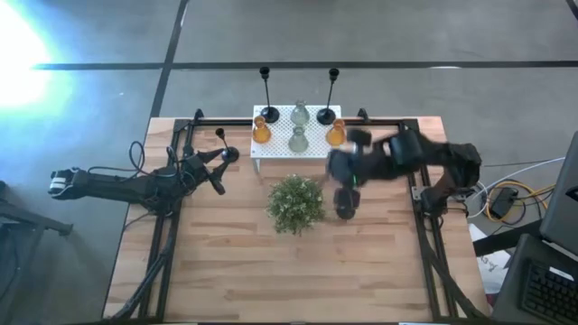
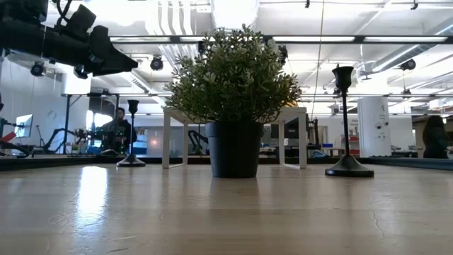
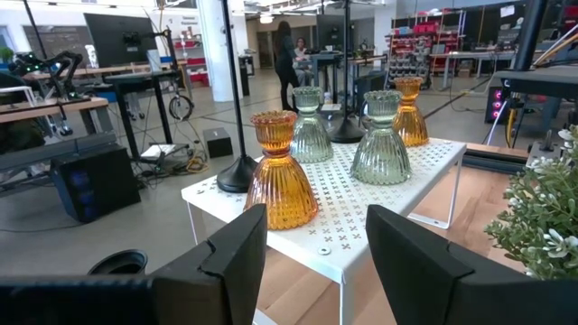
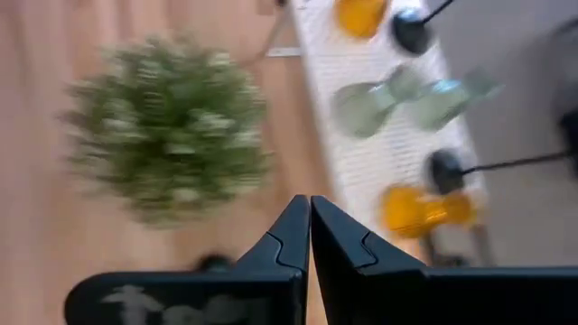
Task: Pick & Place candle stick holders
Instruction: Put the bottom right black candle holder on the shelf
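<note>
Holders grouped on the white stand at the table's far edge; both arms empty.

High view: I see four holders (image 1: 298, 126) upright on the stand (image 1: 275, 149), two black stems (image 1: 265, 95) behind; my right gripper (image 1: 347, 203) is blurred beside the plant (image 1: 295, 203), nearer the stand than my left gripper (image 1: 219, 171). Low view: the wooden table (image 2: 226, 212) runs level, a workshop with people beyond. Left wrist view: fingers (image 3: 239, 248) spread, the amber holder (image 3: 280, 171) straight ahead, gripper axis roughly horizontal. Right wrist view: fingers (image 4: 293, 230) pressed together on nothing, holders ahead.
</note>
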Robot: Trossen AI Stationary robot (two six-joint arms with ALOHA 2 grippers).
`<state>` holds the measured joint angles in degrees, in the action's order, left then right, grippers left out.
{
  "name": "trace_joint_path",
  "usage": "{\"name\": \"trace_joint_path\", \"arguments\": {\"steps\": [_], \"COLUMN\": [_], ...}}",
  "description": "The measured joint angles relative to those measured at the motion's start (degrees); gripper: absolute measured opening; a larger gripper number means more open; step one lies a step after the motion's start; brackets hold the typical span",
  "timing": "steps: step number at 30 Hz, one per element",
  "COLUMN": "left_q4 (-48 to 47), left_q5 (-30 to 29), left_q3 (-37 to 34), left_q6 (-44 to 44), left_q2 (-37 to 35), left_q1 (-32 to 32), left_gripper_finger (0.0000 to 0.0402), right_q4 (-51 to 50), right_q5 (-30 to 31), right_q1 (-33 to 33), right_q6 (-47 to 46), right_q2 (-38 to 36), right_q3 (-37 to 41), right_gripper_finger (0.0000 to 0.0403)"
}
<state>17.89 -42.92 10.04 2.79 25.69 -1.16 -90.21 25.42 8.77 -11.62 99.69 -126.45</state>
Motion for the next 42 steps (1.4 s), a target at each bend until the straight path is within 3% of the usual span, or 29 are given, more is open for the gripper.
{"name": "trace_joint_path", "arguments": {"steps": [5, 12, 18, 21, 26, 36, 42], "left_q4": [0.00, -0.02, -0.04, -0.05, -0.07, -0.09, -0.09], "left_q5": [0.00, 0.00, 0.00, 0.00, 0.00, 0.00, 0.00], "left_q3": [0.00, 0.00, 0.00, 0.00, 0.00, 0.00, 0.00], "left_q6": [0.00, 0.00, 0.00, 0.00, 0.00, 0.00, 0.00], "left_q2": [0.00, 0.00, 0.00, 0.00, 0.00, 0.00, 0.00], "left_q1": [-0.01, -0.01, -0.01, -0.01, 0.01, 0.01, 0.01], "left_gripper_finger": [0.0195, 0.0195, 0.0195, 0.0195, 0.0195, 0.0195, 0.0195], "right_q4": [0.32, 0.95, 9.56, 11.59, 17.93, 33.05, 40.64], "right_q5": [0.88, 2.37, 12.12, 16.30, 17.07, 29.81, 31.17], "right_q1": [10.03, 22.37, 32.11, 33.39, 33.36, 33.07, 31.13], "right_q6": [-17.63, -53.86, -74.94, -80.97, -86.14, -88.54, -88.41], "right_q2": [-2.68, -9.88, -12.64, -12.57, -12.59, -12.96, -12.96], "right_q3": [9.31, 29.07, 44.13, 50.88, 61.15, 74.83, 80.11], "right_gripper_finger": [0.0008, 0.0008, 0.0008, 0.0008, 0.0022, 0.0160, 0.0218]}}
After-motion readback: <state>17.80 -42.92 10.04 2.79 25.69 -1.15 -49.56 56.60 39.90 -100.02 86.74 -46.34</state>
